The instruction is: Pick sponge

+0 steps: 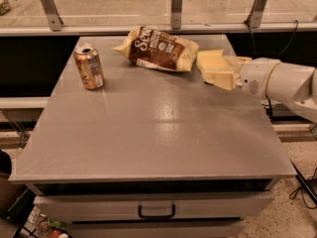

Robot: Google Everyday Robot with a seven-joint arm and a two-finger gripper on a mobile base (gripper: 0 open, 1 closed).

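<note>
A brown-and-cream crinkled snack bag [158, 48] lies flat near the far edge of a grey, flat-topped table [148, 138]. A large pale cursive word beginning "Se" runs across the bag's upper left part. The rest of that word and the smaller print under it cannot be read. A small round greenish seal sits on the bag's brown panel, and its text is too small to make out.

Just right of the bag, almost touching its right end, is the pale yellow, thick rectangular foam sponge [210, 62]. The two-finger gripper [218, 71], in much the same pale yellow, is at the sponge, on the end of a white rounded arm [282, 81] that reaches in from the right of the bag. Its jaws appear closed against the block from both sides, gripping it, with no gap visible.

Well to the left of the bag stands an upright copper-orange metal soda can [89, 67], its label unreadable. Below the table's near edge, far forward of the bag, a drawer front carries a dark handle [156, 212].
</note>
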